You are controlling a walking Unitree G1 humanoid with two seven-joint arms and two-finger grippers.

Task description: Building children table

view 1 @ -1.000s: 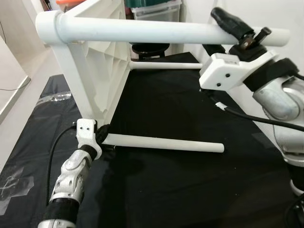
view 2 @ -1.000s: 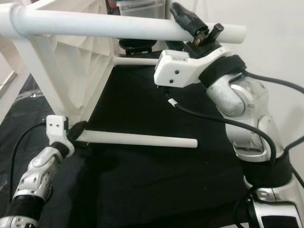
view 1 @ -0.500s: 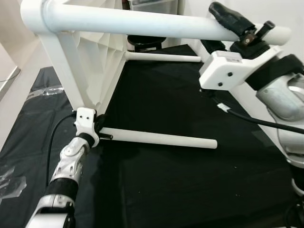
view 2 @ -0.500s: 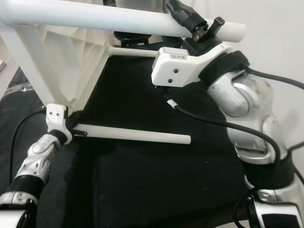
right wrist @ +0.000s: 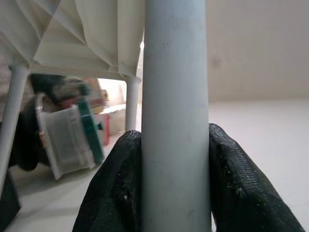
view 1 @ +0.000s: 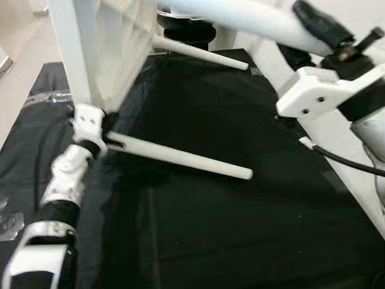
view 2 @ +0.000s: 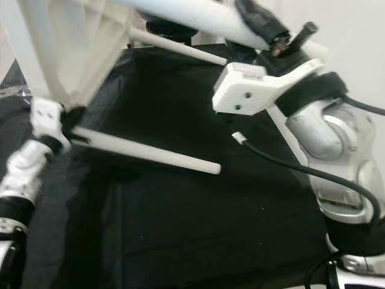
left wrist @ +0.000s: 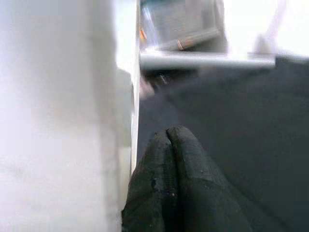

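The children's table [view 1: 114,48] is the biggest thing here, a white plastic piece tipped on its side so its ribbed underside and legs face the right arm's side. Held this way, the leg sockets are reachable, which is probably why it is not standing on its feet. It rises above and just beyond the left hand, with its lower edge close to the black cloth [view 1: 198,235] spread under the work, likely there to protect the surface and keep parts from sliding.

The upper leg [view 2: 198,15] runs across the top of the scene into the right hand [view 2: 274,36]. In the right wrist view that hand's fingers [right wrist: 241,193] press on either side of the white tube, clamped around it. This grip seems meant to steady the whole frame, or to press or turn that leg into its socket, while the other arm works low down.

The lower leg [view 1: 180,158] juts from the tabletop's bottom corner, slanting away from the left hand toward the right arm, its free end above the cloth. A far leg [view 1: 201,53] sticks out beyond both hands.

The left hand [view 1: 108,125] sits at the corner where the lower leg meets the tabletop. Its fingertips [left wrist: 169,145] lie closed together with nothing between them, right against the white wall, so it appears to brace or push at the joint rather than hold it.
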